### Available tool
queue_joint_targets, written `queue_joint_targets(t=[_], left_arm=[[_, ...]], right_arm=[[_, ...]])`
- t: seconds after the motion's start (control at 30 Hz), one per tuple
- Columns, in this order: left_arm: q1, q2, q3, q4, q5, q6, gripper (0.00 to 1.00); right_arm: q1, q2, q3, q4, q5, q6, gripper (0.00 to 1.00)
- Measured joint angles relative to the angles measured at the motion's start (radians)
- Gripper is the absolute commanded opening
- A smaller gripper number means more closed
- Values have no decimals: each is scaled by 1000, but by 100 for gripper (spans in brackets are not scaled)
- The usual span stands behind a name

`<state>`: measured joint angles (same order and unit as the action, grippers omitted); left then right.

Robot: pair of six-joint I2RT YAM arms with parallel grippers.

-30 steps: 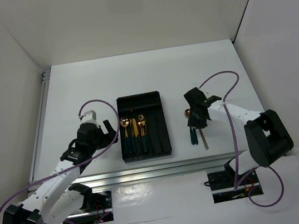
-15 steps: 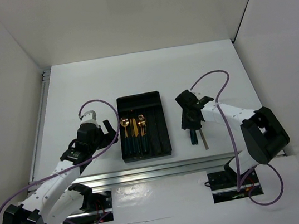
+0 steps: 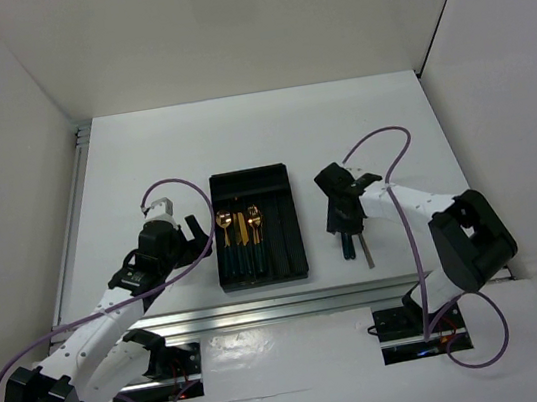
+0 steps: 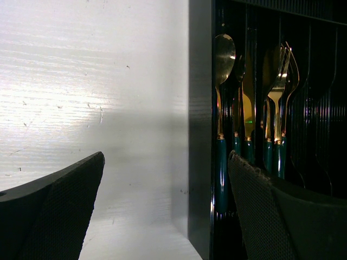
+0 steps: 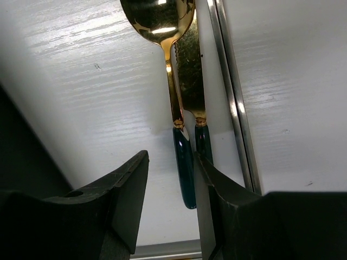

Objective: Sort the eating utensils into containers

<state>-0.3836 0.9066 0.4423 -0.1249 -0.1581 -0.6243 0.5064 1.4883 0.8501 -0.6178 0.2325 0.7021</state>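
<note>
The black tray [image 3: 276, 185] holds a gold spoon [image 3: 223, 230], a knife [image 3: 240, 229] and a fork [image 3: 255, 225], all with green handles. They show in the left wrist view as spoon [image 4: 223, 54], knife [image 4: 248, 103] and forks [image 4: 282, 81]. My left gripper [image 3: 196, 234] hangs open by the tray's left wall [image 4: 200, 108]. On the table right of the tray lie a spoon [image 5: 183, 162], a knife [image 5: 191, 70] and a thin silver piece [image 5: 230, 92]. My right gripper [image 5: 172, 157] is open low over them, the spoon's green handle between its fingers.
White walls close in the table on three sides. A metal rail [image 3: 264, 308] runs along the near edge, with the arm bases below it. Purple cables loop off both arms.
My right gripper has shifted left over the loose utensils, and its jaws have spread a little wider. The left arm has not moved.
</note>
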Motion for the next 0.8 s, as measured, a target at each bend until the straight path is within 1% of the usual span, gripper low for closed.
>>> queue_joint_targets(t=[0.1, 0.17, 0.33, 0.43, 0.47, 0.5, 0.57, 0.6, 0.8], left_arm=[[0, 0, 0, 0, 0, 0, 100], [0, 0, 0, 0, 0, 0, 100], [0, 0, 0, 0, 0, 0, 100], [0, 0, 0, 0, 0, 0, 100], [0, 0, 0, 0, 0, 0, 100], [0, 0, 0, 0, 0, 0, 100], [0, 0, 0, 0, 0, 0, 100], [0, 0, 0, 0, 0, 0, 100], [0, 0, 0, 0, 1, 0, 100]], right_arm=[[0, 10, 0, 6, 0, 0, 47], [0, 27, -2, 13, 0, 0, 43], [0, 74, -7, 29, -1, -2, 42], [0, 77, -6, 41, 0, -6, 34], [0, 80, -6, 44, 0, -6, 27], [0, 81, -6, 48, 0, -8, 23], [0, 87, -3, 54, 0, -11, 9], [0, 90, 1, 56, 0, -11, 0], [5, 124, 40, 45, 7, 0, 0]])
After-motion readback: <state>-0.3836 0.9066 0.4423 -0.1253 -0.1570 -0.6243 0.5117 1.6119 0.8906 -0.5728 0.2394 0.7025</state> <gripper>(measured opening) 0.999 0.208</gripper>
